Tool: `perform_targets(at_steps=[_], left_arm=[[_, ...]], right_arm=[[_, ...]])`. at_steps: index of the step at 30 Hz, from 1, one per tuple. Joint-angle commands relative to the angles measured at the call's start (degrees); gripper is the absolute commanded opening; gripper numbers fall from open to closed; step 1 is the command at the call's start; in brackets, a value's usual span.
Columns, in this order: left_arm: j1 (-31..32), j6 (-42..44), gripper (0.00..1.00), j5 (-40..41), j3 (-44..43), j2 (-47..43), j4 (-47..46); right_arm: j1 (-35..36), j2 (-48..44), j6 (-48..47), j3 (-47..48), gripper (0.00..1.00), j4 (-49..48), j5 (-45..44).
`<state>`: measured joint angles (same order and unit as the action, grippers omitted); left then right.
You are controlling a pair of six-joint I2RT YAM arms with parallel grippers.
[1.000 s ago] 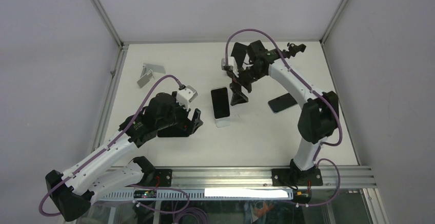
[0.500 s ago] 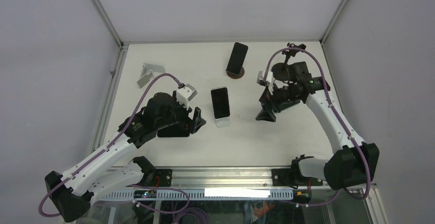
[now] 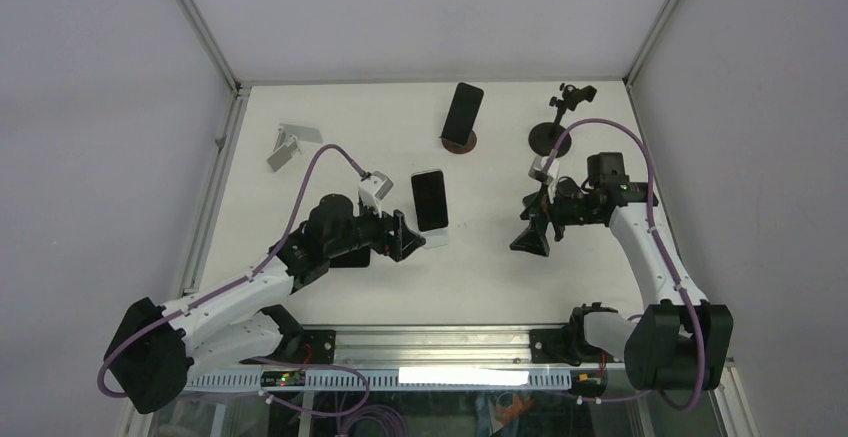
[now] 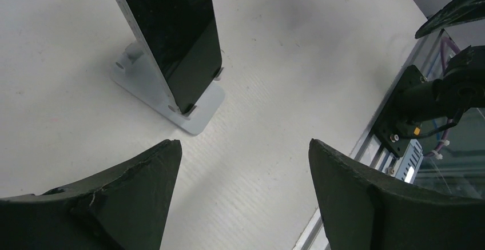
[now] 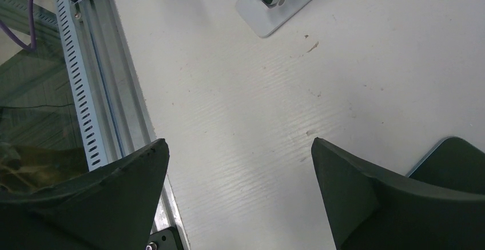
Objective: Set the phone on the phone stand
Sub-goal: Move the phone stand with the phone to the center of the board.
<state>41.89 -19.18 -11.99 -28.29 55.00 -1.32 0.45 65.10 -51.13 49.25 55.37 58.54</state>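
Note:
A black phone (image 3: 430, 200) leans upright on a white phone stand (image 3: 436, 241) at mid-table; the left wrist view shows this phone (image 4: 171, 32) resting on the stand's base (image 4: 194, 112). My left gripper (image 3: 408, 240) (image 4: 246, 144) is open just left of the stand, with nothing between its fingers. My right gripper (image 3: 528, 239) (image 5: 239, 141) hangs open over bare table to the right of the stand (image 5: 283, 4). A second phone (image 5: 452, 158) with a teal edge lies flat by the right finger; the top view hides it under the right arm.
Another phone (image 3: 463, 112) stands on a round brown stand (image 3: 459, 143) at the back. A black clamp stand (image 3: 553, 135) is at the back right and a folded silver stand (image 3: 290, 143) at the back left. The slotted rail (image 5: 86, 90) lines the table's near edge.
My right arm moved right and a little toward the front, away from the phone on the round stand. My left gripper moved right, closer to the white stand.

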Motion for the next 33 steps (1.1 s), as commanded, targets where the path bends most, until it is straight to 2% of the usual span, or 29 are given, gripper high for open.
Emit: perform_targets(at_steps=[1,11,16,19,25,33], left_arm=[[-0.49,-0.98,0.84,-0.74,-1.06,3.12,-10.87],[-0.49,1.34,0.85,-0.89,-3.56,8.20,-12.15],[-2.22,-0.54,0.92,-1.91,-3.33,9.18,-14.55],[-4.01,-2.22,0.93,-4.72,-2.92,10.48,-17.25],[-7.72,-5.08,0.88,-7.80,-1.76,14.84,-24.34],[-12.27,-4.72,0.77,-14.77,-1.48,23.54,-33.21]], right_arm=[[-0.27,0.71,-1.78,0.99,0.99,-1.12,1.68],[-0.27,1.42,-2.83,0.89,0.99,-1.04,-0.05],[-0.27,2.11,-2.91,0.97,0.99,-1.15,-0.70],[-0.27,2.14,-2.90,1.02,0.99,-1.15,-0.94],[-0.27,2.46,-2.93,1.02,0.99,-1.15,-0.94],[-0.27,2.66,-2.92,1.02,0.99,-1.14,-1.08]])
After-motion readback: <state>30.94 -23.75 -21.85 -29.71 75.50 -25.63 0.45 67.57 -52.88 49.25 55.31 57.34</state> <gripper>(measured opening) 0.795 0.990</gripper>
